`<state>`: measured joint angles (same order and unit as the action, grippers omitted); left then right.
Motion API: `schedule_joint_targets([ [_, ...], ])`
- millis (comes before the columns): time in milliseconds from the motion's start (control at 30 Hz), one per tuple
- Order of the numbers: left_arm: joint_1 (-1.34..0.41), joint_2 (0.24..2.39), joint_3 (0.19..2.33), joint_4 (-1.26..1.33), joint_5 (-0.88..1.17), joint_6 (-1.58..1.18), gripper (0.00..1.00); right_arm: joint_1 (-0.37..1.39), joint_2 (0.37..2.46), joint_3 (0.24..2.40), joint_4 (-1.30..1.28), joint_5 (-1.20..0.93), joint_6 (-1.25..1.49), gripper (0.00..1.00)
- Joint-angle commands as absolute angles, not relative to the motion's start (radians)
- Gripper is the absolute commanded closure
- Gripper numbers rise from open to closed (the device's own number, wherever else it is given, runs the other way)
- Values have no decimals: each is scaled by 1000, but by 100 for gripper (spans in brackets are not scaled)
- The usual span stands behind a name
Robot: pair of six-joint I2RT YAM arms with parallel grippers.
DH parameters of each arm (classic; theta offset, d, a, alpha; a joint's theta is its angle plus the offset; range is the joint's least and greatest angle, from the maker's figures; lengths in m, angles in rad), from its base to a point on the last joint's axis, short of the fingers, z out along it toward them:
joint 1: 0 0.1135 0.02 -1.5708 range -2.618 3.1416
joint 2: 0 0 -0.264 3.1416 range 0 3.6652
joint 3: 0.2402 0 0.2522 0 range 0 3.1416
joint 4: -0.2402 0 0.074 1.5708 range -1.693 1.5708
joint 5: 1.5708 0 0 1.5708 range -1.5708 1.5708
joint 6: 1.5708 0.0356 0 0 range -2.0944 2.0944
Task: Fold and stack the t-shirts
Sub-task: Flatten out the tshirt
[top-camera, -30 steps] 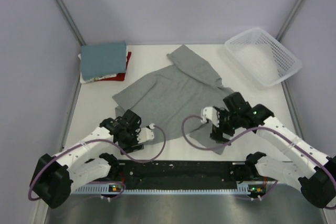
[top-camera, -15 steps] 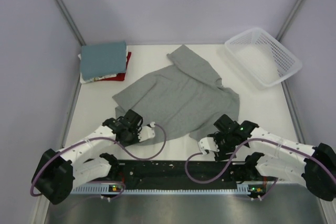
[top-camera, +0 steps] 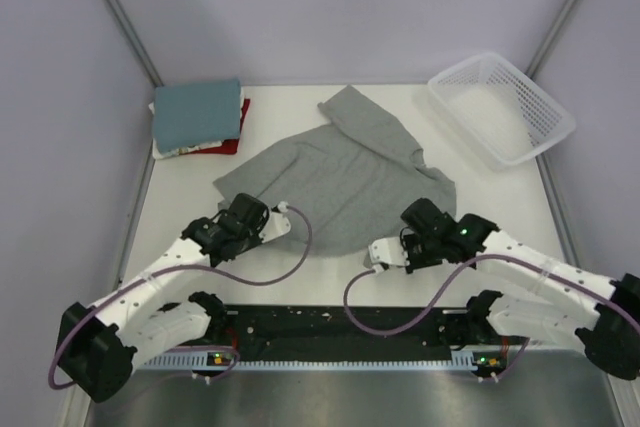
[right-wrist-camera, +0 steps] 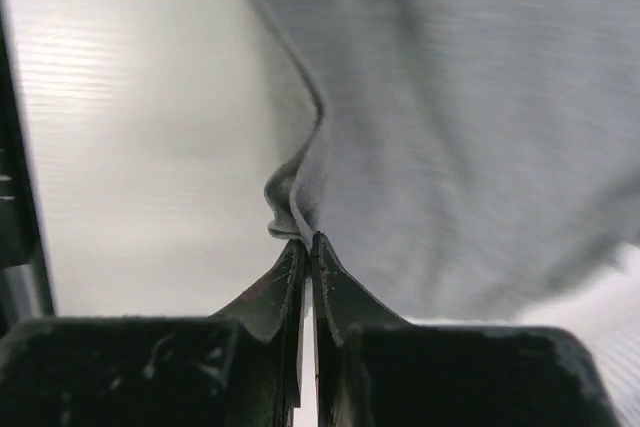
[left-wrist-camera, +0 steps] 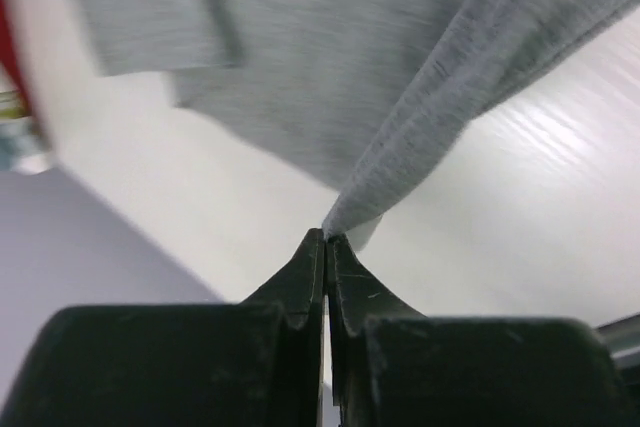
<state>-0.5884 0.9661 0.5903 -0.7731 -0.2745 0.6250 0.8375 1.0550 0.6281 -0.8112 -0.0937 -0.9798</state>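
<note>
A heather-grey t-shirt [top-camera: 345,177] lies spread across the middle of the table, one sleeve pointing to the far side. My left gripper [top-camera: 258,218] is shut on its near-left hem [left-wrist-camera: 400,162], which rises from the closed tips [left-wrist-camera: 327,236]. At the near-right hem my right gripper [top-camera: 416,235] is shut as well, with a bunched fold of grey cloth [right-wrist-camera: 300,187] pinched at the tips [right-wrist-camera: 306,239]. At the far left sits a stack of folded t-shirts [top-camera: 197,113], teal-blue on top, with red [top-camera: 240,119] and whitish [top-camera: 172,151] edges beneath.
A white plastic lattice basket [top-camera: 548,117] stands at the far right corner. Two metal frame posts [top-camera: 120,17] run up the back corners. The arm bases and a black rail [top-camera: 340,332] line the near edge. Purple cables [top-camera: 300,257] loop by both wrists.
Both grippers closed on the shirt's near hem, the left first, the right just now. The left has moved away from the bases.
</note>
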Motion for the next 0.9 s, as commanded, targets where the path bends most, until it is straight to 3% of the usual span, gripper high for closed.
schedule_joint_targets([
  [0,-584,907,826,-794,-483,618,100,766,878,898,-870,44,-956,100],
  [200,-561,948,1239,-897,-569,669,100,729,769,1240,-873,185,-983,100],
  [533,-563,994,1736,-743,-647,949,100,727,729,1755,-833,226,-925,100],
  [867,-572,1092,2174,-1071,-371,719,100,733,822,2077,-882,140,-1015,100],
])
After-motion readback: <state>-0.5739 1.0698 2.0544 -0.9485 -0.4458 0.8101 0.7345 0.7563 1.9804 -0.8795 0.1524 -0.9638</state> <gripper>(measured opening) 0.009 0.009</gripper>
